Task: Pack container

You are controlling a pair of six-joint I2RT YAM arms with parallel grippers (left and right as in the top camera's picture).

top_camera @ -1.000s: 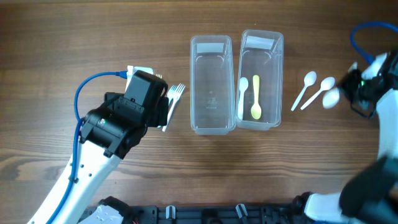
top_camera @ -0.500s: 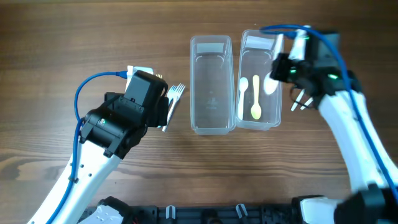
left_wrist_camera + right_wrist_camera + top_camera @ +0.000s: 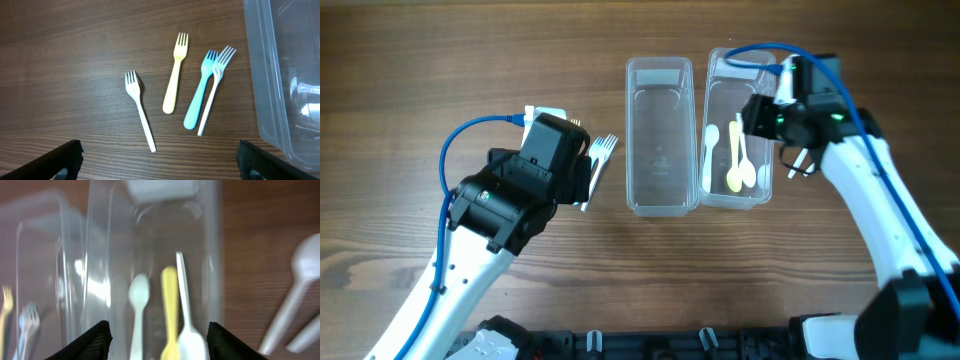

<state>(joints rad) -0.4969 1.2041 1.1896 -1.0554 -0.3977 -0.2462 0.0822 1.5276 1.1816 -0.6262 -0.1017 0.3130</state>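
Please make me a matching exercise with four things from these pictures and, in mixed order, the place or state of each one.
Things:
1. yellow spoon
2. blue fork
3. left container
4. yellow fork

Places or states:
a. alone on the table, touching no other fork
b. holds nothing
c. inside the right container
d. lies against a white fork

Pairs: 1-c, 2-d, 3-b, 4-a.

Glossy clear plastic containers (image 3: 660,135) and smooth plastic forks (image 3: 174,73) sit on matt, grained wood table (image 3: 75,60).

left tool (image 3: 161,163): jaws spread wide, pointing down
right tool (image 3: 159,343): jaws parted
left arm (image 3: 470,250): angled inward
right arm (image 3: 885,225): stretched forward, bent inward
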